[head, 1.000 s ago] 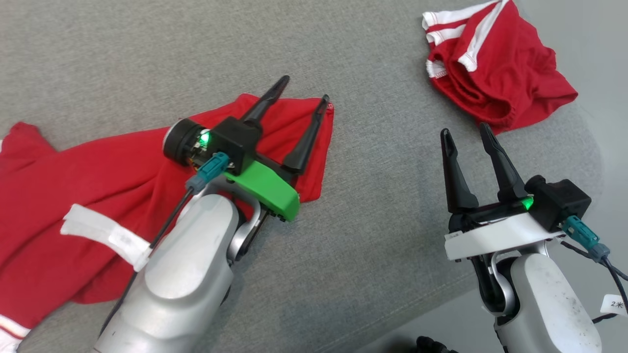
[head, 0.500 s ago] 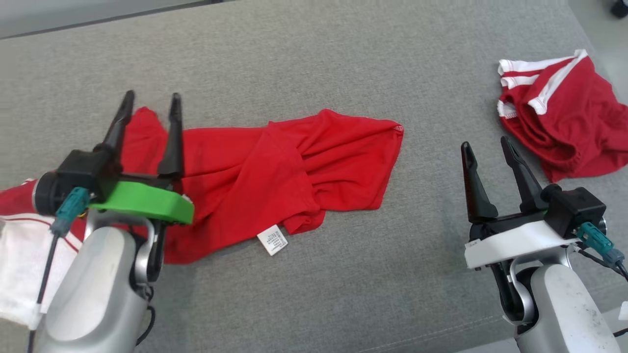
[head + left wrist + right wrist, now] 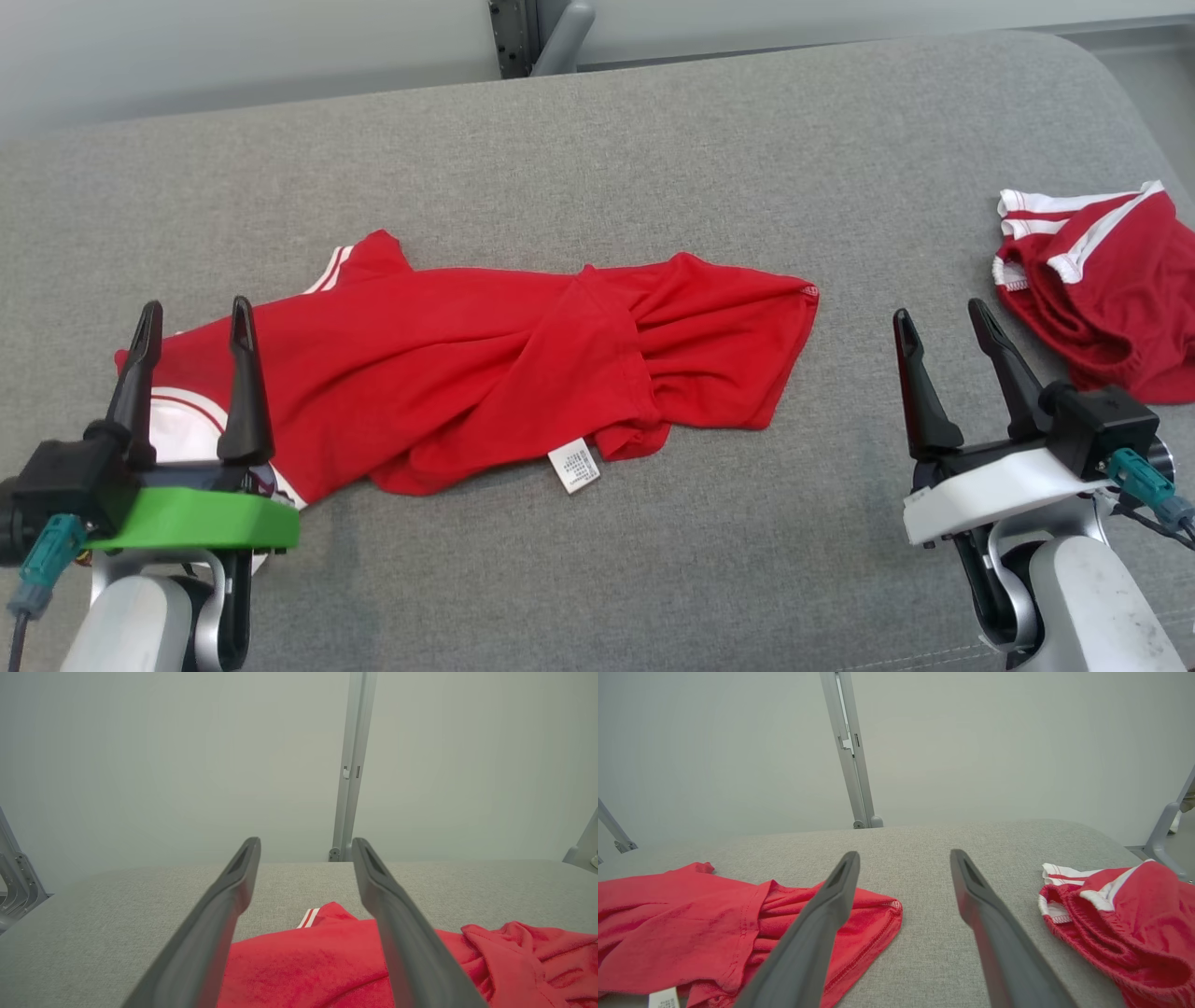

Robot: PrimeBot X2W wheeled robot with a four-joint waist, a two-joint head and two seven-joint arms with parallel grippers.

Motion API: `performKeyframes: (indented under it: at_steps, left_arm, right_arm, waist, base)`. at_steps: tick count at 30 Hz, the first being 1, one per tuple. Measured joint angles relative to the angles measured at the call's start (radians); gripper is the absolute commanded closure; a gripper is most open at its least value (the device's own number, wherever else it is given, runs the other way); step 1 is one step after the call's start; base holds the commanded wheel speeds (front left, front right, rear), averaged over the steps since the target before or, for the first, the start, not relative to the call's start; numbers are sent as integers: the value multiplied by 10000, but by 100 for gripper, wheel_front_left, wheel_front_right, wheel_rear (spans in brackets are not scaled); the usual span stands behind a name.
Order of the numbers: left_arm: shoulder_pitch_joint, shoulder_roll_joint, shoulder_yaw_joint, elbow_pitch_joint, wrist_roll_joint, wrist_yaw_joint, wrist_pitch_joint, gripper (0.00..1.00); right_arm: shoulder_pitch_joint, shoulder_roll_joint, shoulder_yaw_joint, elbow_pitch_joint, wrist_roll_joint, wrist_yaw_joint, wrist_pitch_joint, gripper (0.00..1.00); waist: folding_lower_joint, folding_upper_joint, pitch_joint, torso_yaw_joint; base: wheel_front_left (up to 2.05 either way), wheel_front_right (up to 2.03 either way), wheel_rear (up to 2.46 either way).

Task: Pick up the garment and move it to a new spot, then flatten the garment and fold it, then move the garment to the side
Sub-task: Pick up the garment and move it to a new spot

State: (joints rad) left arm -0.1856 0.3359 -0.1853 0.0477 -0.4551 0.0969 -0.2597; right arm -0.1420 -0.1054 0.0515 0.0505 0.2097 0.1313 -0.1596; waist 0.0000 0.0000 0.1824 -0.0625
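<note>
Head view has tilted up since a second ago. Left claw (image 3: 195, 306), then over the red garment's (image 3: 485, 373) right hem, now sits at near left, fingers spread, holding nothing. Right claw (image 3: 938, 310) same spot near right, spread wide, empty. Garment lies crumpled lengthwise on the grey surface (image 3: 653, 168): white-striped left end below the left claw's fingers, right hem left of the right claw, apart. White label (image 3: 573, 467) at its near edge. Second red striped piece (image 3: 1111, 299) at the right edge.
</note>
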Motion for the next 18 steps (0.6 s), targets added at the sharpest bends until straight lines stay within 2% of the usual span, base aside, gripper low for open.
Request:
performKeyframes:
  at_steps: [18]
  left_arm:
    - [1834, -13, -236, -711, 128, 46, 84, 0]
  right_arm:
    - [1244, -86, -163, -291, -29, 0, 441, 0]
  waist:
    - [0, 0, -1361, 154]
  base:
    - [0, 0, 0]
